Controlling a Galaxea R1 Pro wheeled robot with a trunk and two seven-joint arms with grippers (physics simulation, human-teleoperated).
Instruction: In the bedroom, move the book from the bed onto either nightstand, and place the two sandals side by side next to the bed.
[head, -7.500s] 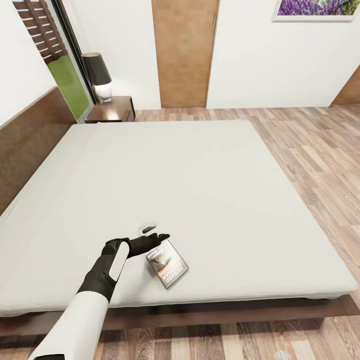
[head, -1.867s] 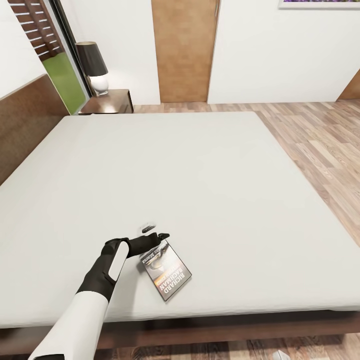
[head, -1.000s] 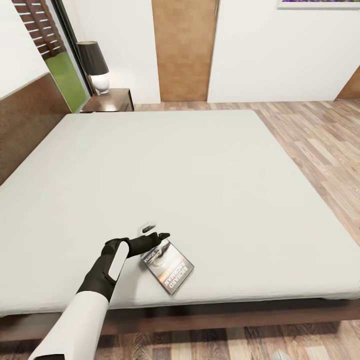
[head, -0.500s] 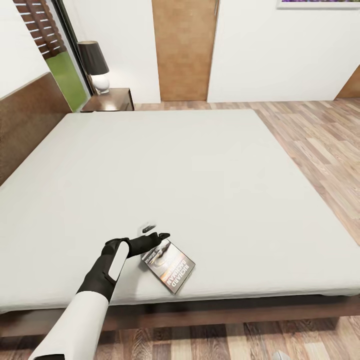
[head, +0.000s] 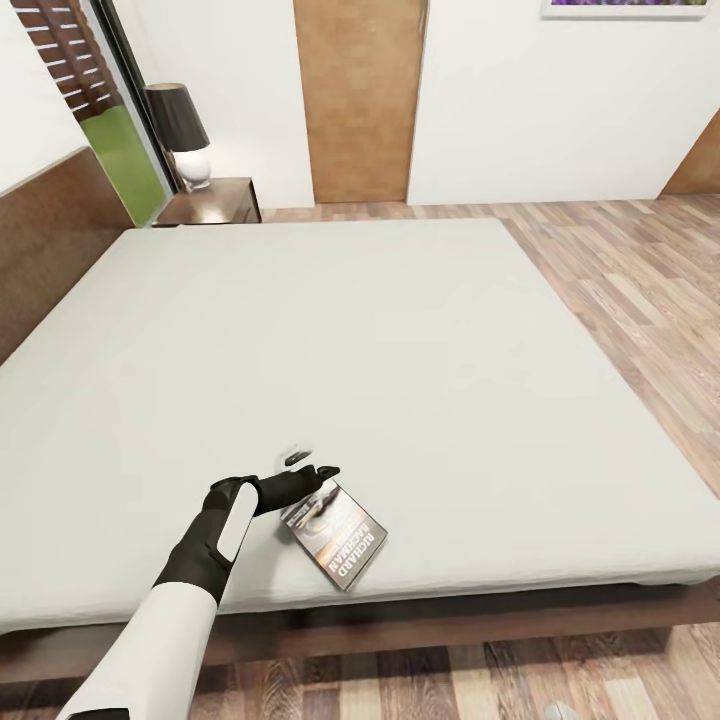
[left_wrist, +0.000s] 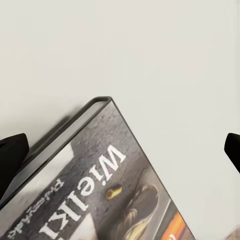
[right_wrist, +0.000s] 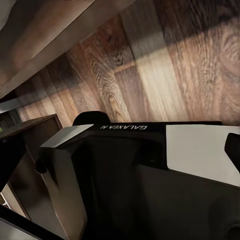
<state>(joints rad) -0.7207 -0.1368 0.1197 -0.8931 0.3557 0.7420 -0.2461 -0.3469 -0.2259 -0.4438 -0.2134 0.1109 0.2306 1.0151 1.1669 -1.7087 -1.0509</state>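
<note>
- Left hand (head: 308, 467): reaches out over the near part of the bed (head: 400, 330), just at the book's far corner. Fingers spread; in the left wrist view one dark fingertip (left_wrist: 11, 157) sits at each side of the picture, with the book's corner between them but not pinched.
- Book (head: 335, 536): lies flat on the white mattress close to the near edge, turned at an angle. Grey cover, orange-and-black title band toward the near end. In the left wrist view the book (left_wrist: 100, 190) shows its page edge and large white lettering.
- Nightstand (head: 212, 203): dark wood, at the far left corner beside the headboard (head: 45, 240). A lamp (head: 185, 135) with a dark shade stands on it.
- Right hand: right wrist view shows the robot's own dark base (right_wrist: 135, 185) and wooden floor (right_wrist: 165, 65); cannot tell whether the fingers are spread or together.
- Far wall: wooden door (head: 357, 100).
</note>
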